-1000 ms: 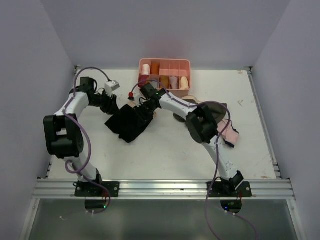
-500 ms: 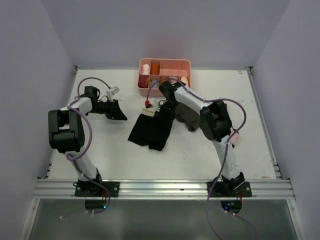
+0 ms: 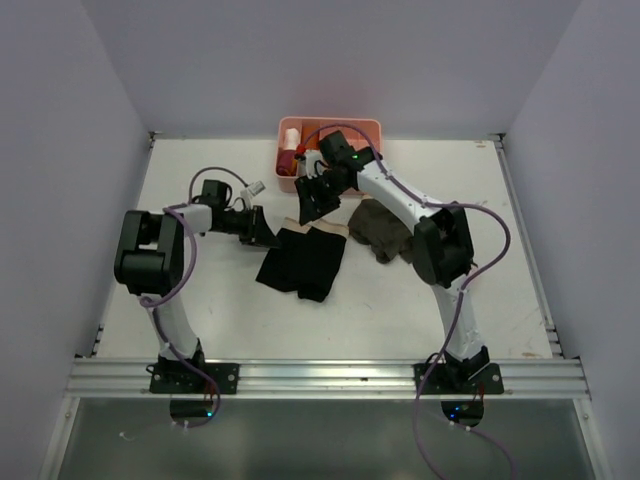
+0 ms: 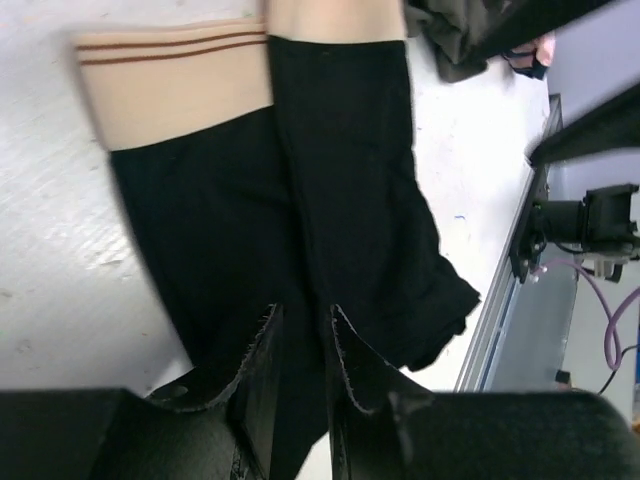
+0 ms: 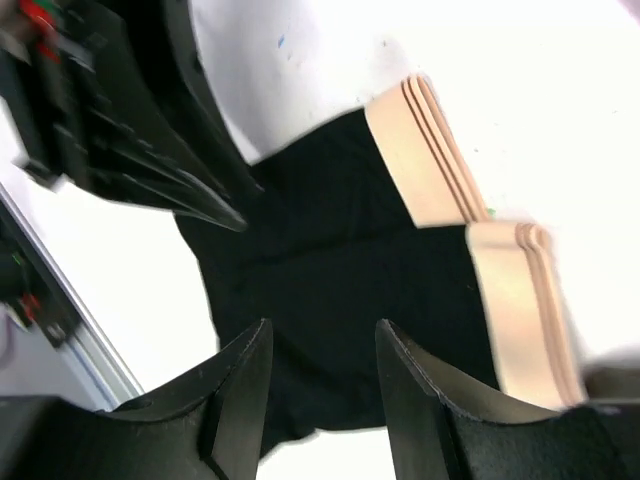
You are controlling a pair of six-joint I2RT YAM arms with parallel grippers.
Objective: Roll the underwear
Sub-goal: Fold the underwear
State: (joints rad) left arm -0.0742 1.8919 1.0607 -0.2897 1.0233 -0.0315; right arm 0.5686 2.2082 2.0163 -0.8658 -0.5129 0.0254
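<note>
Black cloth underwear with a peach-beige waistband lies flat on the white table, folded lengthwise — ready for rolling, I judge. Right gripper hangs above, jaws apart, empty. Left gripper sits at its left side edge — jaws nearly together; whether it pinches cloth I cannot tell.

Bright, even overhead light; right wrist view slightly motion-blurred.

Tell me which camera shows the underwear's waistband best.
Right wrist: both folded halves of the waistband show, stripes clear. Left wrist crops one half at the top edge; the top view shows only a thin pale strip.
</note>
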